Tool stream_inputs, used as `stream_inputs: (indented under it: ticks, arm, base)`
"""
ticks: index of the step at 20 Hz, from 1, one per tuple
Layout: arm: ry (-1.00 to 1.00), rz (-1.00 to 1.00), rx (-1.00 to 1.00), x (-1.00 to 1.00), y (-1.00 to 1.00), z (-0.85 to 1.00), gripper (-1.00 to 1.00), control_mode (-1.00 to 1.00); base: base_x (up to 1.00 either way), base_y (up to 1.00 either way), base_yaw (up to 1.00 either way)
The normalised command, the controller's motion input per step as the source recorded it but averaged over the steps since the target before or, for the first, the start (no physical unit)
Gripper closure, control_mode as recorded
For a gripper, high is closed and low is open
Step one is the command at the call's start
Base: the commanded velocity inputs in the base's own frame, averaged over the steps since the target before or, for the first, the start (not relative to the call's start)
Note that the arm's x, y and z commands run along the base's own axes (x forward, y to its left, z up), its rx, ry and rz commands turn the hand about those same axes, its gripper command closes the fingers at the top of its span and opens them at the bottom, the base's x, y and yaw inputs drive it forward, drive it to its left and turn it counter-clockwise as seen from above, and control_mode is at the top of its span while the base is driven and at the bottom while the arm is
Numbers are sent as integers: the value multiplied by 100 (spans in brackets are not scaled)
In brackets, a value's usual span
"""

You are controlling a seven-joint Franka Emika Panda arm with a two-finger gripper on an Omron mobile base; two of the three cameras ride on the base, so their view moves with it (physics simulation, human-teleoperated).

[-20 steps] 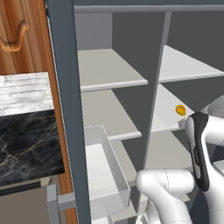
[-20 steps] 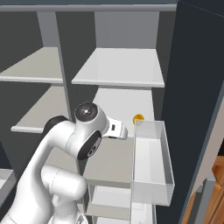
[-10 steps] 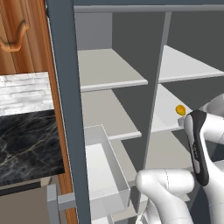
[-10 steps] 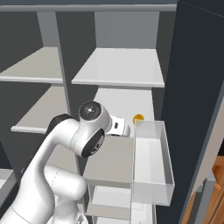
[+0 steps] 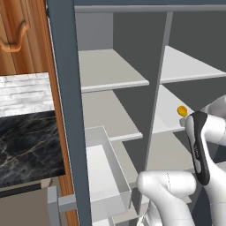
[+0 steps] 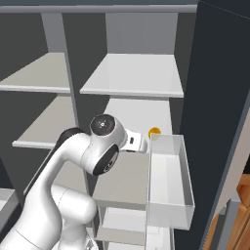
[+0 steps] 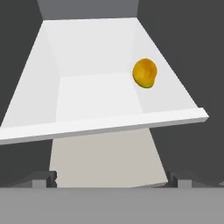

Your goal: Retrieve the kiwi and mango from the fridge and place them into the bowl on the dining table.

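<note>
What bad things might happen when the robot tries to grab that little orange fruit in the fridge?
1. The small yellow-orange oval mango lies near the shelf's side wall, off to one side of the open gripper. One finger might bump the wall or nudge the fruit before closing.
2. The mango is smooth and rounded, so it may roll away or slip from the fingers.
3. The light grey shelf edge lies between the hand and the fruit; reaching too low may hit it.
</note>
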Motion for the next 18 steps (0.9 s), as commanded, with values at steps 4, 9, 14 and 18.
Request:
stream_inputs:
  ticks: [4,9,14,18]
  arm:
    - [0,-3,0,19,-6,0,-100,-100]
    - [0,-6,2,10,-13,-1,-100,-100]
    - [0,-8,4,9,-17,-3,-100,-100]
    - [0,-7,3,15,-8,-6,-100,-100]
  base:
    - [0,0,0]
    - [0,0,0]
    - [0,0,0]
    - [0,0,0]
